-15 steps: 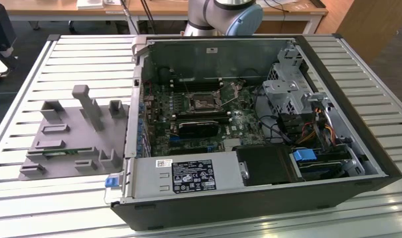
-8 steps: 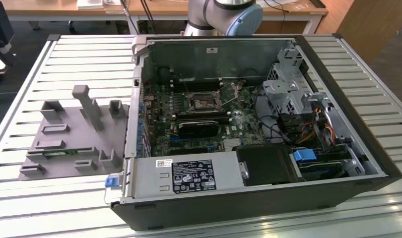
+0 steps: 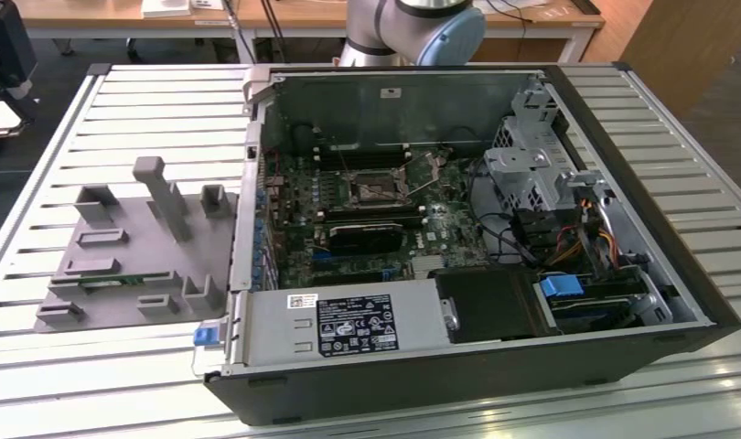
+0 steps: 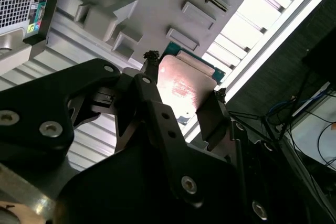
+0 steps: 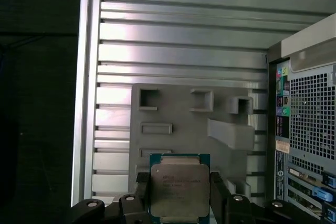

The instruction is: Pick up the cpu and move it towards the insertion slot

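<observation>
We find the gripper [image 5: 179, 196] clamped on the cpu [image 5: 179, 184] by opposite edges, likely sparing its faces, over the grey tray [image 5: 173, 111]. The insertion slot [image 3: 377, 187] lies well apart inside the open computer case [image 3: 468, 389].

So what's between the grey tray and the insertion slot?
In the exterior view: the case's side wall, then motherboard up to the insertion slot.

I can read none of the print. The chip [image 5: 179, 195] clamped in my pincer [image 5: 179, 181] carries a few faint lines of lettering on its metal top. In the exterior view, the computer's power supply [image 3: 271, 337] wears a large label [image 3: 356, 325] crowded with small print and symbols, and a little white sticker [image 3: 302, 301] sits just beside it.
</observation>
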`<state>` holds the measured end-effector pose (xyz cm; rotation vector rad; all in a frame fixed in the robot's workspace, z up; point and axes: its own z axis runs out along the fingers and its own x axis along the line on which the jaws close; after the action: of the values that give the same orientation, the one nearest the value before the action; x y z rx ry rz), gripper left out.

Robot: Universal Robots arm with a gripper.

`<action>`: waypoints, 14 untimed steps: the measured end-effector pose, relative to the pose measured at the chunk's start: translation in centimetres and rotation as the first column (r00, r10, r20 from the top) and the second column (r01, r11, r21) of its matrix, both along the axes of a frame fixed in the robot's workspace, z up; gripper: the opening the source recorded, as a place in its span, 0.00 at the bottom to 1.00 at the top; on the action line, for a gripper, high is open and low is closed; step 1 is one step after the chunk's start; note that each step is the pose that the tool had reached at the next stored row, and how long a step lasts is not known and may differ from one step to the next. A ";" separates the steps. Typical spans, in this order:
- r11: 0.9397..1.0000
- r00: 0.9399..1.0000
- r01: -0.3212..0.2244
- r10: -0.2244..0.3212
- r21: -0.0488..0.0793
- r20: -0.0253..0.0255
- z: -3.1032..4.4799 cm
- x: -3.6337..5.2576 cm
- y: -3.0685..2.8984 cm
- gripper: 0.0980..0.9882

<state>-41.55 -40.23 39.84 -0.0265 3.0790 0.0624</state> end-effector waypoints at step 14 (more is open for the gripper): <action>1.000 1.000 0.000 0.000 0.000 0.000 0.01 2.73 0.00 0.50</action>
<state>-38.82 -40.23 39.85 -0.0265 3.0791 0.0624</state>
